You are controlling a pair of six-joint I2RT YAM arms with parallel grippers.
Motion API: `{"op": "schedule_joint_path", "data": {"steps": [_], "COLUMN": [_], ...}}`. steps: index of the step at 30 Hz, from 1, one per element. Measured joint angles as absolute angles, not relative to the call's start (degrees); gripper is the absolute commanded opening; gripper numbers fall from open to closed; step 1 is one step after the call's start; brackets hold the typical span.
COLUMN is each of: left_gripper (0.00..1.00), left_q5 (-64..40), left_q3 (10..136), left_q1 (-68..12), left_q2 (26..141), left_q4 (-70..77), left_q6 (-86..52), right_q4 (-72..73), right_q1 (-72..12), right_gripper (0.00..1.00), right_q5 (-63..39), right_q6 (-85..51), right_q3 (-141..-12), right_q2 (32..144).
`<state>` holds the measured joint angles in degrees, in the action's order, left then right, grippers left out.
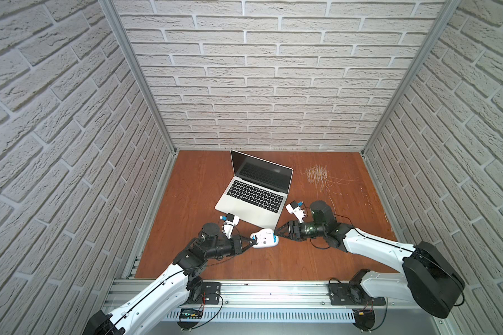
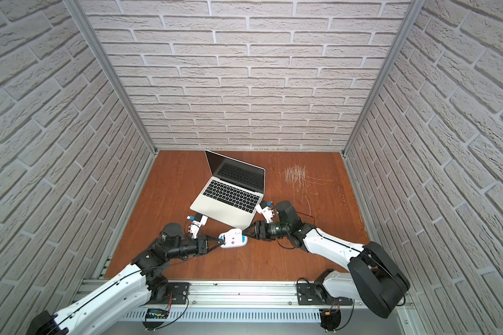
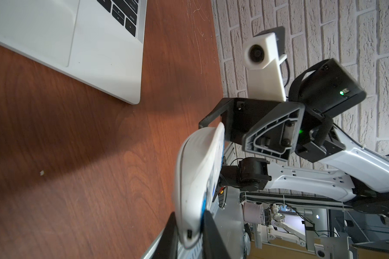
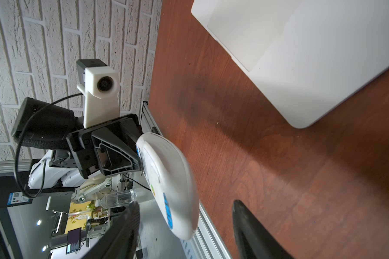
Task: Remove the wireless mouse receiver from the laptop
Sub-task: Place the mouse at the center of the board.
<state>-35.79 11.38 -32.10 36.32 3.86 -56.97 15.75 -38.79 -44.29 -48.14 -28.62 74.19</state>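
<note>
Left gripper: clamped on one end of the mouse, underside turned up. I think this keeps it steady for the other arm.
Right gripper: jaws apart at the mouse's other end, gripping nothing.
Laptop: open on the table, just behind both grippers.
Receiver: I cannot find it — too small or hidden.

A white mouse is seen at the near middle of the reddish-brown wooden desk, with its blue-marked underside turned up. A patch of pale scratches is seen on the far right of the desk. The desk is enclosed by 3 brick-patterned walls. An aluminium rail is mounted along its near edge.
</note>
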Motion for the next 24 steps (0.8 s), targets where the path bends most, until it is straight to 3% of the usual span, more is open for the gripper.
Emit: {"op": "schedule_joint_path", "data": {"steps": [15, 20, 24], "left_gripper": [0.0, 0.0, 0.0], "left_q5": [-35.8, -35.4, -34.5], "left_q3": [11.4, 11.3, 11.3], "left_q1": [-32.1, -31.7, -31.5], "left_q2": [36.3, 35.7, 35.1], "left_q4": [4.4, 3.8, 2.7], "left_q6": [-57.1, -58.5, -58.7], "right_q4": [31.3, 33.6, 33.8], "right_q1": [-44.2, -44.0, -43.9], "right_gripper": [0.48, 0.36, 0.21], "right_q5": [-45.5, -46.1, -46.1], "right_q6": [-56.2, -56.8, -56.5], "right_q3": [-30.6, -30.6, -30.6], "right_q2": [85.2, 85.6, 85.4]}}
